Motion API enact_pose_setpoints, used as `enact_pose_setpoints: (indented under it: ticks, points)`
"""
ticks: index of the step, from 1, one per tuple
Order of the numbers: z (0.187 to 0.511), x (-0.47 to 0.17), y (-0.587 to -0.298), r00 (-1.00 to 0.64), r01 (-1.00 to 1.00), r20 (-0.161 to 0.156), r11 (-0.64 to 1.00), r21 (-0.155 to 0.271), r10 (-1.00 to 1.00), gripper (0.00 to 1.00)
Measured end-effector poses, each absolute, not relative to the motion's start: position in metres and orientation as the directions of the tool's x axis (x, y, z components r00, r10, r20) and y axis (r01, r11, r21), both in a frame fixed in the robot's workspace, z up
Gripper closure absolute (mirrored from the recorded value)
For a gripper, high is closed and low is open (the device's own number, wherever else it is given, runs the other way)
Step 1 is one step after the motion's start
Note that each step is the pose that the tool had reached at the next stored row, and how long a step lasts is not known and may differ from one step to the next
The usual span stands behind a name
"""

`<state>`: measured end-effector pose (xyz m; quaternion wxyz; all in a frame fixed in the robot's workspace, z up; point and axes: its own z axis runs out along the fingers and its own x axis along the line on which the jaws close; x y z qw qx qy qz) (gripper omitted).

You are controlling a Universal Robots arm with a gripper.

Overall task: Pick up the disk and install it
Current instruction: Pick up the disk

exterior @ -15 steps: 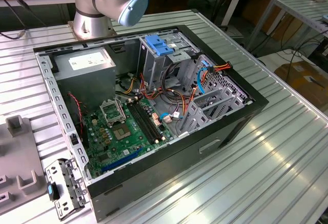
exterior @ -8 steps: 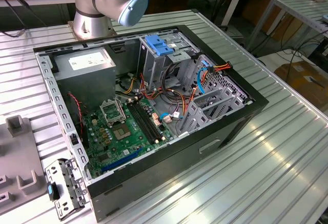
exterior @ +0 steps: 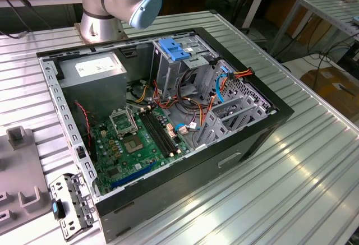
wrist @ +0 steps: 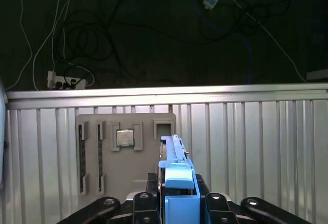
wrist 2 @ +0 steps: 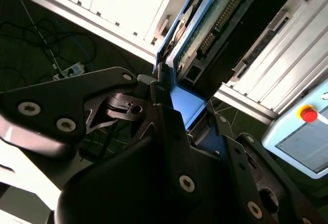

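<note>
Disk (wrist 2: 210,24), clamped edge-on in the gripper (wrist: 178,196) by its blue rails (wrist: 179,175) over the table (wrist: 256,131) near the grey tray (wrist: 125,172), is stiff, dense and probably shock-sensitive, so the rails look the safest hold.

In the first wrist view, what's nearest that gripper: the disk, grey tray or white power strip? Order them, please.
1. Disk, clamped in the gripper.
2. Grey tray, on the table.
3. White power strip, on the floor past the table's edge.
</note>
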<state>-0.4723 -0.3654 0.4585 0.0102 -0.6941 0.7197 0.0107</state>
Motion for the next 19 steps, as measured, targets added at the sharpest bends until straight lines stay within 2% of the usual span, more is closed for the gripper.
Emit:
enact_pose_setpoints:
  ticks: [19]
  points:
    - [0.480,-0.472,-0.365,-0.036,-0.999,-0.030,0.036,0.002,-0.999,0.63]
